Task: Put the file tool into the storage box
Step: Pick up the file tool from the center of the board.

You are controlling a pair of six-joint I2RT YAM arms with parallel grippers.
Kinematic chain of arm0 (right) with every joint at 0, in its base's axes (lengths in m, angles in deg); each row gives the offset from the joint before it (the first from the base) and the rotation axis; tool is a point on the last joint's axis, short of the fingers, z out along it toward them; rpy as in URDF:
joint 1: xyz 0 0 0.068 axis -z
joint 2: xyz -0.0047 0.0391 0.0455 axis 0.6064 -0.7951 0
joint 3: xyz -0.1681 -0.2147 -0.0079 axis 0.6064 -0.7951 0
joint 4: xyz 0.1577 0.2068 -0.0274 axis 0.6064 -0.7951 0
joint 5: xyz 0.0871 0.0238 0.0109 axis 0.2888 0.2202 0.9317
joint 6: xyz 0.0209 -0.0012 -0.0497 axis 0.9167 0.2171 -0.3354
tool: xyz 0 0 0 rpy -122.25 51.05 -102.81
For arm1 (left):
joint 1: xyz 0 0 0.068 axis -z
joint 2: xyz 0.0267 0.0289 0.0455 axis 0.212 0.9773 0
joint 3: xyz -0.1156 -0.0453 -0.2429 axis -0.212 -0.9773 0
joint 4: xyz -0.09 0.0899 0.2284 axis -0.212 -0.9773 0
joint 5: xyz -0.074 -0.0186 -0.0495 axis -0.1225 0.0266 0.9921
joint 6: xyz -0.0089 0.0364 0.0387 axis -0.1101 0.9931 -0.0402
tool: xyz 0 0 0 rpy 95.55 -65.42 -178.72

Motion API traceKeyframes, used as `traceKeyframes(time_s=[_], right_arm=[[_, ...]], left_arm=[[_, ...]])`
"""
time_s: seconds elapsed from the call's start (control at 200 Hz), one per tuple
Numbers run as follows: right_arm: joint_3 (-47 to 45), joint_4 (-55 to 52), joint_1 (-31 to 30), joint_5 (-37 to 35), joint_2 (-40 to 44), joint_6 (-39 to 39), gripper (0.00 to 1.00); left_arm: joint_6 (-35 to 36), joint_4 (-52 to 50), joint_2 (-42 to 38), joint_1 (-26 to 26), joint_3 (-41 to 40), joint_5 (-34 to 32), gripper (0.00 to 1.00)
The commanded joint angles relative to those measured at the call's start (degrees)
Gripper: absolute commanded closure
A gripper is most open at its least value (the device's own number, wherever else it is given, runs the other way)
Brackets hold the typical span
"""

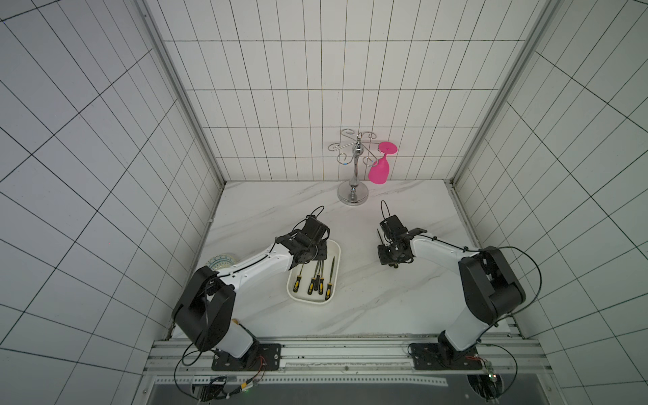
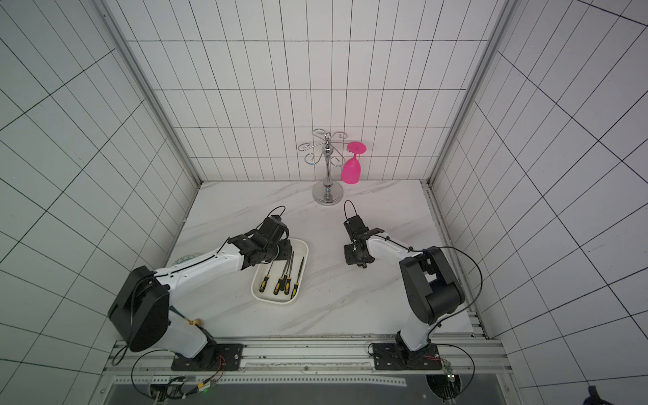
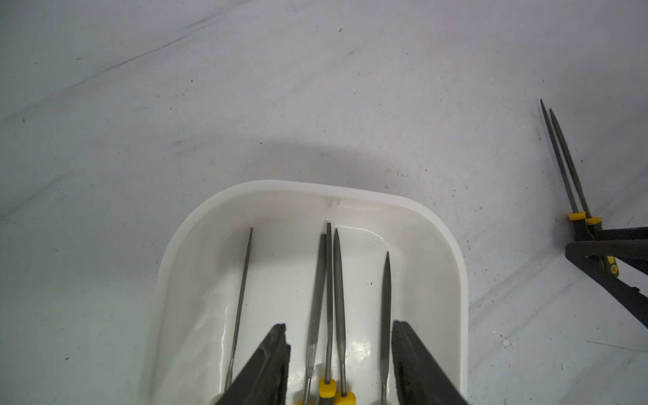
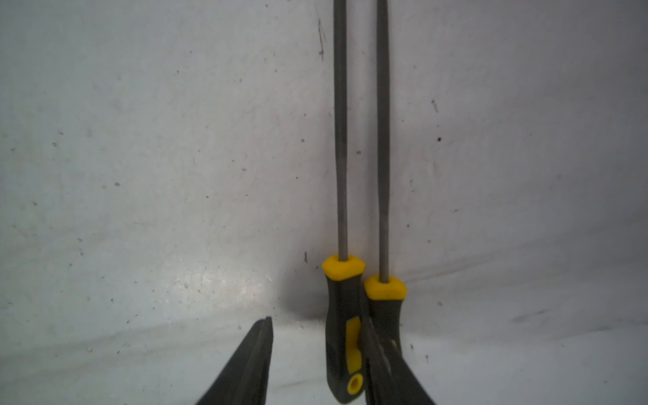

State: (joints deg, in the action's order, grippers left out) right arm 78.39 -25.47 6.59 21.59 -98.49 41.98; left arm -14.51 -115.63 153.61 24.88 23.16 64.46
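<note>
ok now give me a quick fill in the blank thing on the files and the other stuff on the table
1. The white tray holds ___ files.
2. The loose files on the table by the right gripper number ___.
3. The glass hanging upside down on the metal rack is ___.
Missing words: five; two; pink.

This is a robot test cell dressed as a kitchen corner. White tiled panels (image 1: 280, 70) in aluminium posts (image 1: 182, 94) box in a marble-look tabletop (image 1: 385, 298). A left arm (image 1: 259, 266) and a right arm (image 1: 438, 245) are bolted to a slotted rail (image 1: 350, 350) at the near edge. At the far side stands a chrome glass rack (image 1: 353, 194) with a pink goblet (image 1: 379, 171). Files (image 1: 332, 268) lie in a storage box (image 1: 310, 301).
</note>
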Motion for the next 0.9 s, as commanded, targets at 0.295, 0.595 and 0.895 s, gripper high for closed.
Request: traceKeyframes(time_s=[0.295,0.595,0.895], right_arm=[[-1.20,0.41,0.37,3.10,-2.72,0.84,0.85],[-1.38,5.24,-0.01,17.04,7.28,2.90,1.00],[2.96,6.55,-5.22,30.78,11.43,1.10,1.00]], left_arm=[[-0.46,2.46,-2.25,0.13,0.72,1.70,0.49],[-1.75,11.30,-6.14,-0.20,1.45,10.46,0.45],[-2.71,17.78,-4.15,-0.17,1.83,14.82,0.44]])
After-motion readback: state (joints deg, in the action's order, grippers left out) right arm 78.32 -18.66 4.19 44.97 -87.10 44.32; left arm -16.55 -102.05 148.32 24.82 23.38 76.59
